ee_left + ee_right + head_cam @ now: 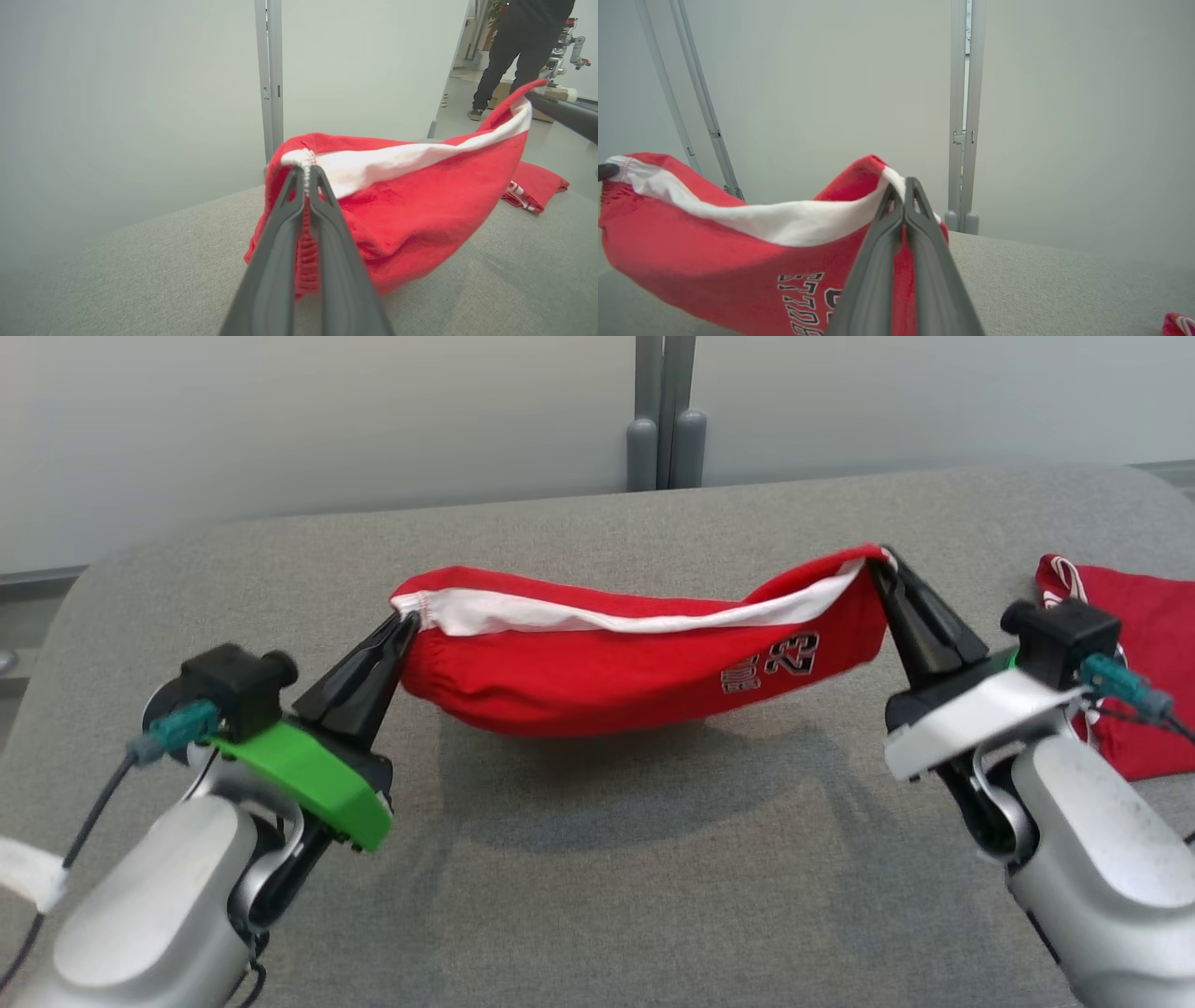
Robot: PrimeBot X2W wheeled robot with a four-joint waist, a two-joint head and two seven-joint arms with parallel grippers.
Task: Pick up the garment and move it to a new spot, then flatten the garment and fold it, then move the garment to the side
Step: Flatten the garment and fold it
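Note:
The garment (607,672) is red with a white side stripe and a dark printed number, and it hangs stretched between both grippers above the grey table (597,877). My left gripper (407,618) is shut on the garment's left waistband corner; its wrist view shows that gripper (307,170) pinching the gathered band of the garment (411,210). My right gripper (882,560) is shut on the right corner, and its own wrist view shows this gripper (903,183) clamped on the garment (738,261). The garment's lower belly sags close to the tabletop.
A second red garment (1144,644) with white trim lies on the table at the far right, behind my right wrist. A grey post (665,411) stands behind the table's far edge. A person's legs (509,51) stand in the background of the left wrist view.

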